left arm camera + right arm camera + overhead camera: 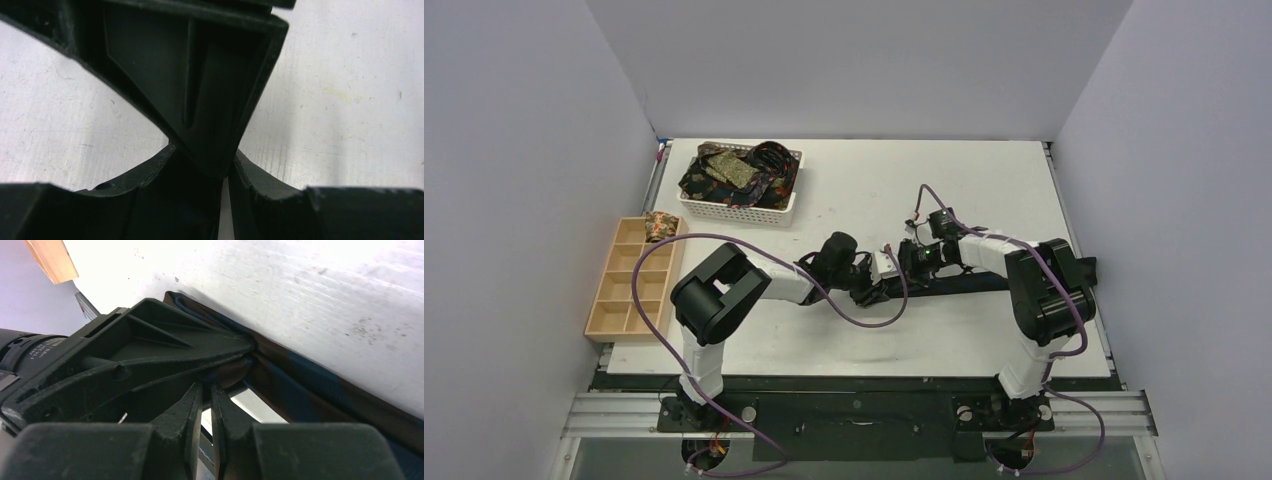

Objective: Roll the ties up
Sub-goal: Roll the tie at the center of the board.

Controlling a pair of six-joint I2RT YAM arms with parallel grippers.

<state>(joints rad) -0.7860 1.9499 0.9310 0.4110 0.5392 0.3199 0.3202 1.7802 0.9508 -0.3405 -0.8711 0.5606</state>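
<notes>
A dark tie (959,284) with brown and blue stripes (305,390) lies stretched across the table's middle, running right from where both grippers meet. My left gripper (869,289) is closed on the tie's left end; in its wrist view dark fabric fills the space between its fingers (142,175). My right gripper (896,260) comes in from the right, and its nearly closed tips (206,388) pinch the fold of fabric beside the left gripper's finger (165,347). More ties fill the white basket (742,180). One small patterned roll (660,226) sits in the wooden tray.
The white lattice basket (786,208) stands at the back left. The pale wooden compartment tray (614,318) lies along the left edge of the table. Purple cables (879,318) loop from both arms over the middle.
</notes>
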